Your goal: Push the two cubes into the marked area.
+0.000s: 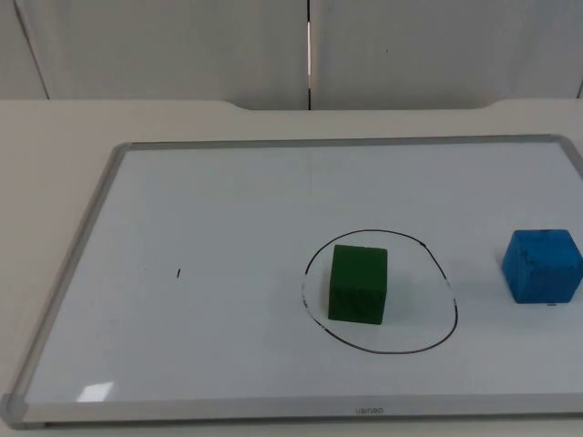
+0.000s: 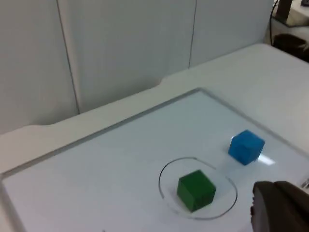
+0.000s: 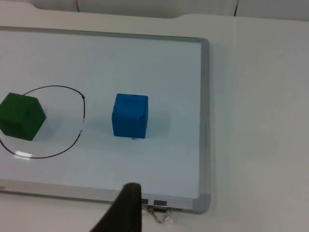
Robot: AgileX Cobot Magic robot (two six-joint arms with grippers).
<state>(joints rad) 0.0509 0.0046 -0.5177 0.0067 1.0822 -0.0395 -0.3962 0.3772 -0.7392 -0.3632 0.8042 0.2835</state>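
Currently: green cube (image 1: 357, 284) inside drawn circle (image 1: 428, 345) on whiteboard (image 1: 209, 364); blue cube (image 1: 542, 265) outside at 3 o'clock. Gripper states: left shut, right cannot tell.

Count, by kind:
Cubes: two. One green cube (image 1: 358, 285), one blue cube (image 1: 542, 265).
Whiteboards: one whiteboard (image 1: 182, 200), silver frame.
Drawn rings: one black circle (image 1: 453, 300) on the whiteboard.
Stray pen marks: one short tick (image 1: 178, 272).
Binder clips: one clip (image 3: 161, 215) on the whiteboard's near edge.
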